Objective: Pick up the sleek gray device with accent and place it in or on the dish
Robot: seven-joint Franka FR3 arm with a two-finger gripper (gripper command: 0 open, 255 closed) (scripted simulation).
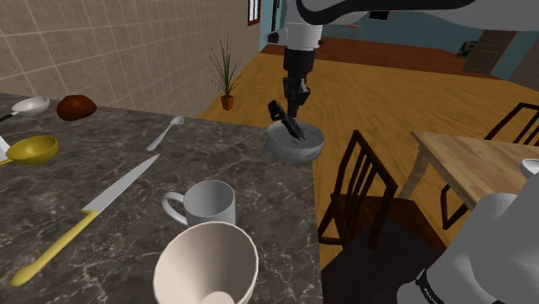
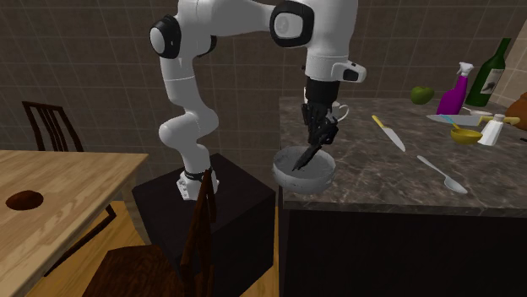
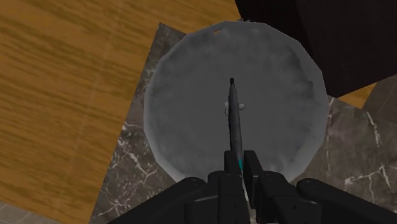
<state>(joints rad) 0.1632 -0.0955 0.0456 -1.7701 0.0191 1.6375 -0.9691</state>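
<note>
The white arm (image 2: 190, 101) rises from its black stand (image 2: 228, 211) and bends down over the corner of a dark, white-veined marble countertop (image 1: 242, 155). Beyond the counter, on a wood floor, stand a wooden table (image 1: 466, 168) and a dark chair (image 1: 354, 186).

On that corner sits the dish (image 3: 191, 95), a round, mottled grey bowl whose rim reaches out past the counter's edge. Nearer the shoulder camera are a cream bowl (image 1: 207, 259), standing upright, a white mug (image 1: 212, 201) and a long knife (image 1: 95, 207) with a yellow handle. At the counter's far end in the second exterior view stand a green bottle (image 2: 491, 72) and a purple spray bottle (image 2: 457, 89) (whatever is printed on them is too small to read).

The black gripper (image 3: 236, 167) hangs directly above the dish. Its fingers (image 3: 252, 170) are drawn in tight, pinching the upper end of the device (image 3: 235, 121), a slim dark grey stick. The device slants down from the fingers into the dish, its free tip over the dish's middle; whether that tip touches the dish floor cannot be told. A small teal accent (image 3: 240, 167) shows on the device right where the fingers clasp it.
</note>
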